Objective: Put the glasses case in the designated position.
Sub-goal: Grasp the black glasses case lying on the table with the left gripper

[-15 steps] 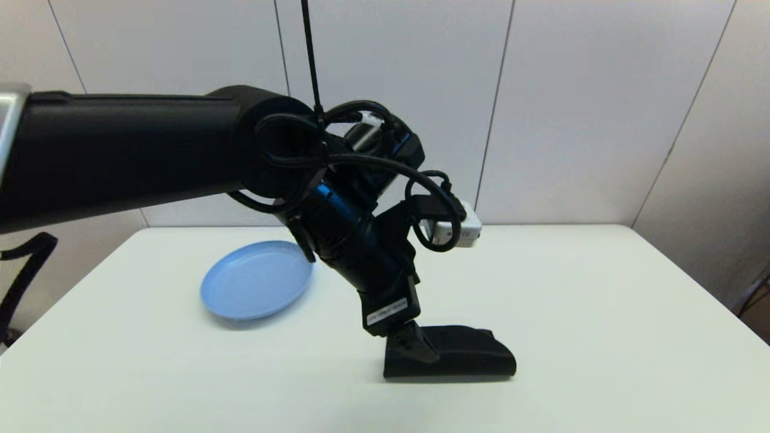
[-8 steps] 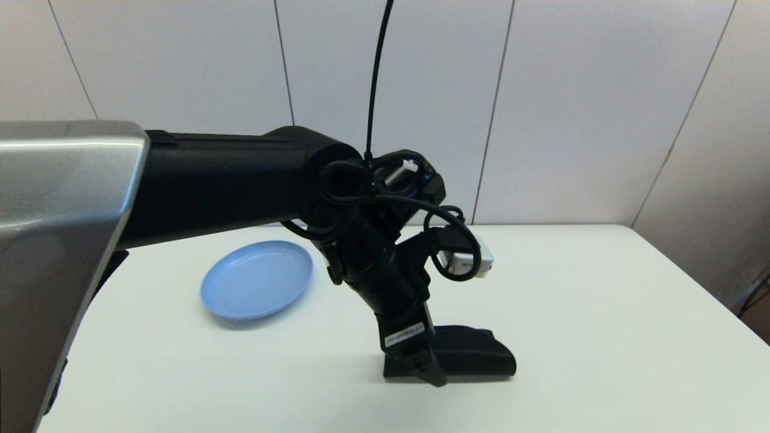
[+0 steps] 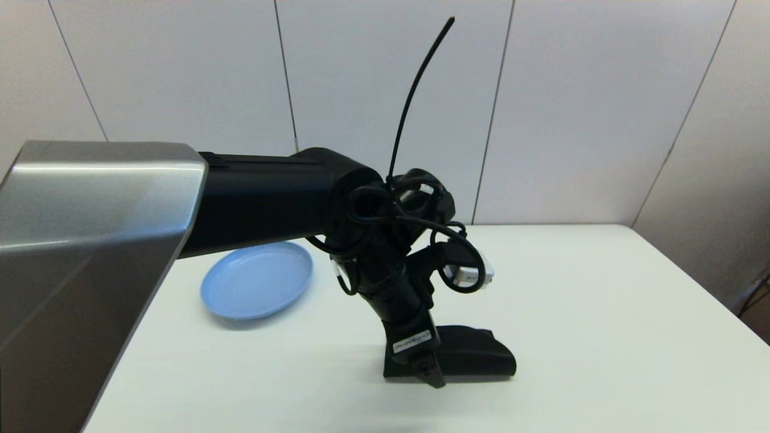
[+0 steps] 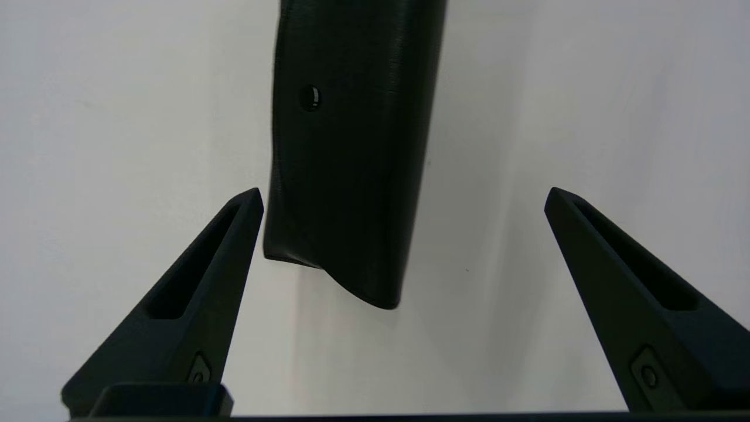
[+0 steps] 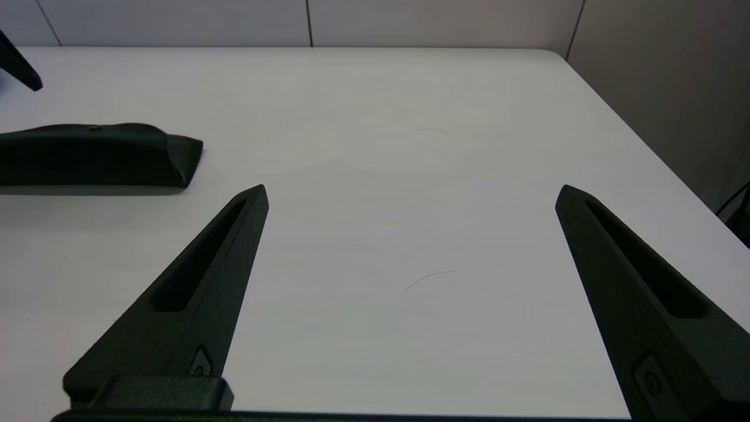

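The glasses case [image 3: 475, 358] is a matte black pouch lying flat on the white tabletop, to the right of the plate. My left gripper [image 3: 430, 376] points down at its left end. In the left wrist view the fingers of the left gripper [image 4: 404, 190] are spread wide and open. There the end of the case [image 4: 351, 146] lies between them, close to one fingertip [image 4: 249, 205] and touching neither. The right gripper [image 5: 412, 187] hovers open and empty over bare table, with the case [image 5: 99, 153] off to its side. No mark for the designated position shows.
A light blue round plate [image 3: 255, 279] sits at the back left of the table [image 3: 601, 313]. My left arm's silver and black links fill the left of the head view. Wall panels stand behind the table's far edge.
My left arm has come down and reached further in, bringing its gripper lower at the case's left end. The case has not moved.
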Available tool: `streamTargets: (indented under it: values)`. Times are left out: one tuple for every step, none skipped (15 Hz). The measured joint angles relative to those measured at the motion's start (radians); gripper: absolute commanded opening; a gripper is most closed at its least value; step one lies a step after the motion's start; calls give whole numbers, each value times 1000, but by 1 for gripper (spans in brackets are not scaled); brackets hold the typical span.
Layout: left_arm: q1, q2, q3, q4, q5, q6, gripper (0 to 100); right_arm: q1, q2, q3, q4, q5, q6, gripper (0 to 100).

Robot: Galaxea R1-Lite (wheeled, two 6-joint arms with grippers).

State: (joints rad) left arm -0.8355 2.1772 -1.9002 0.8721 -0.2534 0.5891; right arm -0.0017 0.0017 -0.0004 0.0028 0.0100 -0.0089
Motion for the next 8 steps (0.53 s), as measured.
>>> streamTargets:
  values:
    - [-1,4,0,-11,20,-11,100,0,0,0,0,0,0,100]
    - [-2,9,0,-13,27,-19,100,0,0,0,0,0,0,100]
    - [-3,15,0,-14,29,-21,100,0,0,0,0,0,0,100]
    - [-4,21,0,-14,30,-22,100,0,0,0,0,0,0,100]
    - [-5,27,0,-14,30,-22,100,0,0,0,0,0,0,100]
    - [-5,32,0,-14,29,-22,100,0,0,0,0,0,0,100]
    - [-5,36,0,-14,29,-21,100,0,0,0,0,0,0,100]
    - [-5,39,0,-14,29,-21,100,0,0,0,0,0,0,100]
